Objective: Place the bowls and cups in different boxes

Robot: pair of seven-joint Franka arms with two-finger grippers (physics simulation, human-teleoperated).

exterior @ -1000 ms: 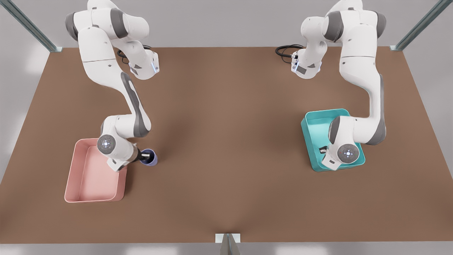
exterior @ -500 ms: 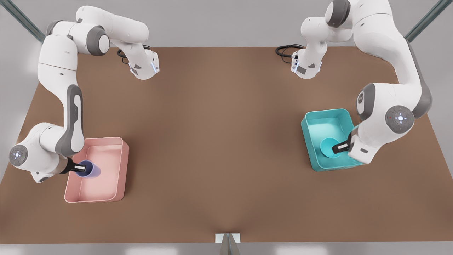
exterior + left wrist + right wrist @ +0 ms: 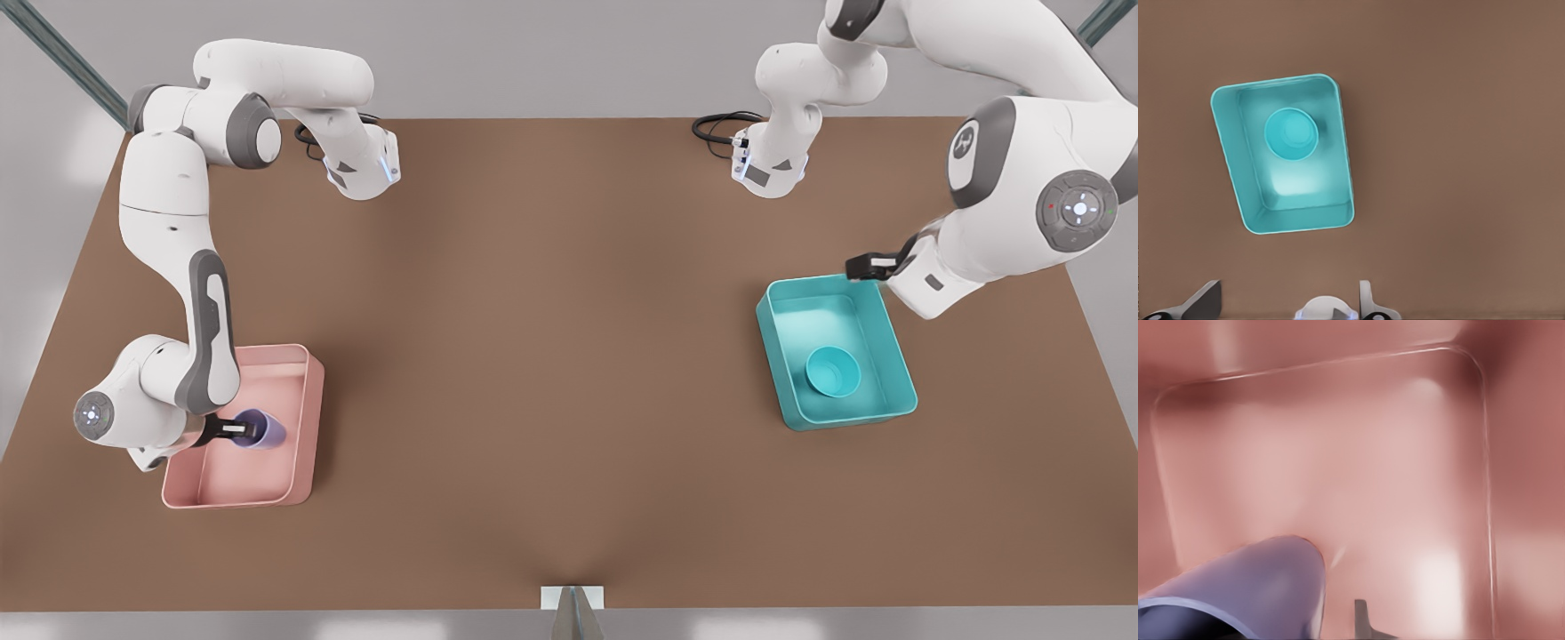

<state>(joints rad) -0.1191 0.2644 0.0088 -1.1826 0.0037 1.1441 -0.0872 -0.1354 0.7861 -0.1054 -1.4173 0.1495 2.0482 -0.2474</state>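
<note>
The left gripper [image 3: 852,265] has let go, fingers apart, leaving the bowl [image 3: 832,371] in the teal box [image 3: 900,369], while the right gripper [image 3: 242,431] is open at the cup [image 3: 265,430] in the pink box [image 3: 307,418]

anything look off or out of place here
The purple cup is lying on its side. The teal bowl sits upright in the teal box, with the left gripper open above its far edge. The right gripper is open at the purple cup in the pink box.
</note>
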